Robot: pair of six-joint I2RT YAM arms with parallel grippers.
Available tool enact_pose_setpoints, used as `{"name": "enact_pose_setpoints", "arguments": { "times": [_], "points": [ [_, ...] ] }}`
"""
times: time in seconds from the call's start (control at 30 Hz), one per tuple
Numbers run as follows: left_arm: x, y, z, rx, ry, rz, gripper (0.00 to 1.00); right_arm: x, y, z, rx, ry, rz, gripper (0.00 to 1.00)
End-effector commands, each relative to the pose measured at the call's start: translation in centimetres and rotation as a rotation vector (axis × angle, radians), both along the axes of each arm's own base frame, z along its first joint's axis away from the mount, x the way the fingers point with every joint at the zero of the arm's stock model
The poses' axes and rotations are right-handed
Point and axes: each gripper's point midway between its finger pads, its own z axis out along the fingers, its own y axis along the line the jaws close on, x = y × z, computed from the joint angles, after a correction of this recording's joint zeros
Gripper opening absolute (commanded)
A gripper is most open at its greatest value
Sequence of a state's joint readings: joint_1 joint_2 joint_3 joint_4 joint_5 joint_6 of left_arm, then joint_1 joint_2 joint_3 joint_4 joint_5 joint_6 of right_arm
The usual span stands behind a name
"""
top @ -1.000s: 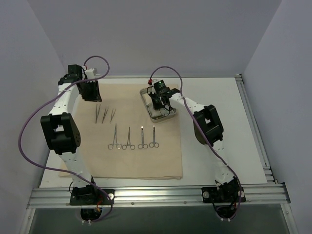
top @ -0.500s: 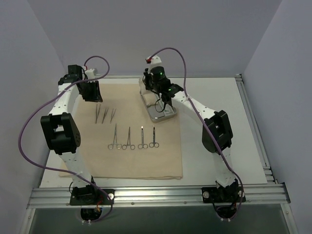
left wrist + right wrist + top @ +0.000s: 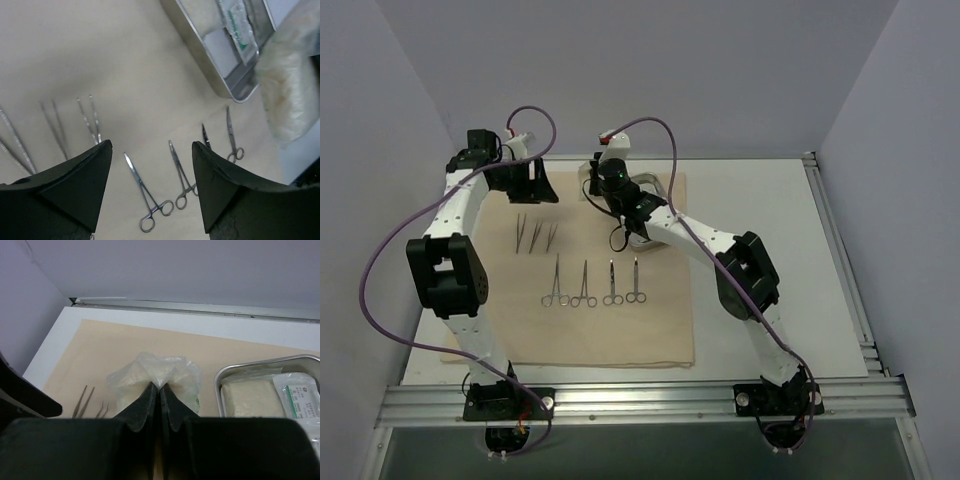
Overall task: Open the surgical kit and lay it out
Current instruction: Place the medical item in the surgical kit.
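The beige cloth wrap (image 3: 590,320) lies spread open on the table. The steel tray (image 3: 660,187) stands at its far right, partly hidden by my right arm. My right gripper (image 3: 160,386) is shut on the top of a clear packet (image 3: 177,375) of white material and holds it above the cloth, left of the tray (image 3: 218,385). A gauze pad (image 3: 250,397) and a second clear packet (image 3: 300,395) lie in the tray. My left gripper (image 3: 150,150) is open and empty above the forceps and scissors (image 3: 147,200). Tweezers (image 3: 535,235) lie far left.
Several forceps and scissors (image 3: 597,283) lie in a row mid-cloth. The held packet (image 3: 290,85) hangs close to the right of my left gripper (image 3: 538,188). Grey walls enclose the table; a metal rail (image 3: 835,250) runs along the right edge.
My right gripper has lifted the clear packet out of the tray and carried it left over the cloth. My left gripper has shifted right towards it.
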State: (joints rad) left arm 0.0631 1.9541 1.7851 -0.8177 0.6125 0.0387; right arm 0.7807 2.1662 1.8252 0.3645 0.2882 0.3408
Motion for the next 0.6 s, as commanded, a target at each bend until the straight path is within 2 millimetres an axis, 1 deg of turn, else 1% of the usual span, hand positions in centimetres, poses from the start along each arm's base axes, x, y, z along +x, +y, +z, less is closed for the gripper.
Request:
{"name": "enact_pose_setpoints", "arguments": {
  "times": [0.0, 0.07, 0.1, 0.17, 0.2, 0.23, 0.37, 0.47, 0.57],
  "points": [
    [-0.4, -4.0, 4.5, -0.115, -0.109, -0.113, 0.75, 0.5, 0.6, 2.0, 0.089, -0.057, -0.057, 0.0],
    [-0.7, -4.9, 5.0, -0.166, -0.109, -0.136, 0.76, 0.3, 1.2, 1.5, 0.092, -0.043, -0.045, 0.0],
    [-0.7, -5.3, 5.2, -0.184, -0.106, -0.134, 0.78, 0.2, 1.4, 1.4, 0.094, -0.041, -0.041, 0.0],
    [-0.7, -5.6, 5.9, -0.206, -0.125, -0.144, 0.79, 0.0, 1.8, 0.9, 0.098, -0.031, -0.032, 0.0],
    [-1.1, -7.1, 6.2, -0.211, -0.131, -0.179, 0.8, -0.1, 2.0, 0.8, 0.101, -0.027, -0.03, 0.0],
    [-1.1, -7.5, 6.4, -0.214, -0.143, -0.191, 0.81, -0.2, 2.1, 0.8, 0.101, -0.026, -0.025, 0.0],
    [-0.5, -7.7, 6.2, -0.218, -0.146, -0.171, 0.82, -0.8, 2.7, 0.9, 0.107, -0.024, -0.006, 0.0],
    [-0.2, -8.1, 5.9, -0.225, -0.139, -0.171, 0.82, -1.1, 3.0, 1.3, 0.116, -0.03, 0.003, 0.0],
    [0.1, -8.3, 5.3, -0.207, -0.136, -0.168, 0.8, -1.4, 3.3, 1.4, 0.125, -0.029, 0.015, 0.0]
  ]
}}
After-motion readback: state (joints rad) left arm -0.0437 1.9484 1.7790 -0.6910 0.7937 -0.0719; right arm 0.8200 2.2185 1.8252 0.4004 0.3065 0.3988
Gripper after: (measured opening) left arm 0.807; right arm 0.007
